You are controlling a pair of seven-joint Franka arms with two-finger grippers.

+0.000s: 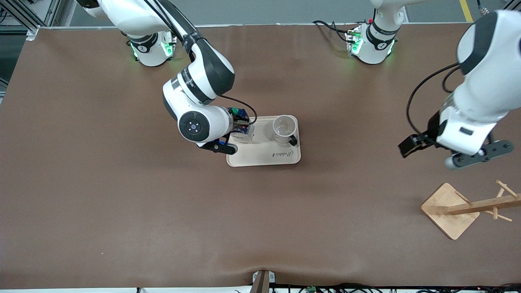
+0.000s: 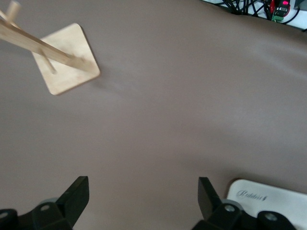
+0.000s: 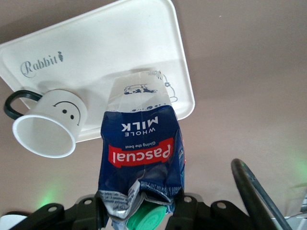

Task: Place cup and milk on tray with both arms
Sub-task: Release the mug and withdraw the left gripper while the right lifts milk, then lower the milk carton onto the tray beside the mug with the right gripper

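The right gripper (image 1: 241, 121) pinches the milk (image 3: 140, 151) at its top; the carton stands on the tray (image 1: 260, 156), at the end toward the right arm. The cup (image 1: 284, 129) stands on the tray beside it. The left gripper (image 2: 141, 201) waits over bare surface (image 1: 163, 211), fingers (image 2: 74, 194) wide, near the wooden stand (image 1: 452, 209).

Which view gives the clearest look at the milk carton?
The right wrist view: the milk carton fills it, label readable, held by the right gripper over the tray. The front view shows only a bit of it beside the arm. The left wrist view doesn't show it.
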